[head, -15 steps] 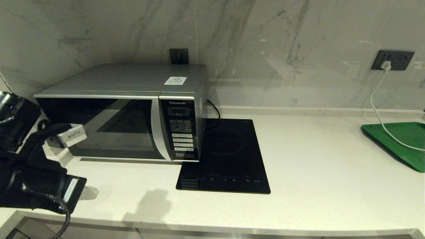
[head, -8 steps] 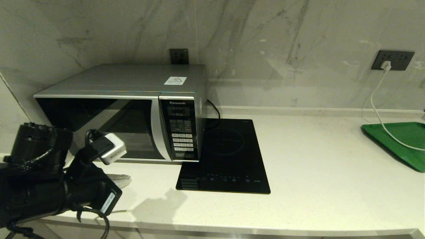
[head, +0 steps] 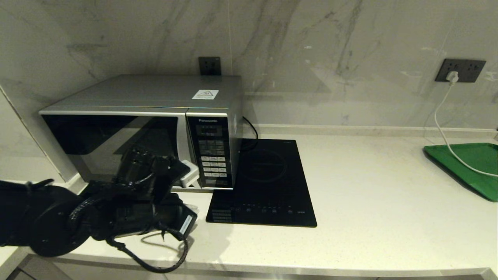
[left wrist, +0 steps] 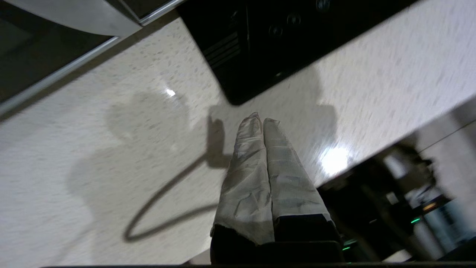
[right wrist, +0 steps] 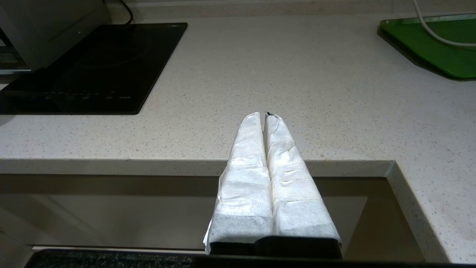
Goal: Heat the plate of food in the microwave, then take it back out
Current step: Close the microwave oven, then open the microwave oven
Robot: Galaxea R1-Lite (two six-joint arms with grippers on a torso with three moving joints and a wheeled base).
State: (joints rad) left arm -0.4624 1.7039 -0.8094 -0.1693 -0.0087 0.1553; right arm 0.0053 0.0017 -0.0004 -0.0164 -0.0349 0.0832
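My left pincer (left wrist: 259, 121), tips pressed together and empty, hangs low before the shut Panasonic microwave (head: 155, 128), likely to work its door; right pincer (right wrist: 264, 116) together, parked off the surface (right wrist: 297, 74) edge.

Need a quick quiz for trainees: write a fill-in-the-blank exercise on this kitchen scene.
1. The microwave has its door ____.
2. The left gripper, over the countertop in front of the microwave, has its fingers ____.
3. Right of the microwave lies the black ____.
4. The white cable runs across the ____ tray.

Missing words: shut; shut; induction hob; green
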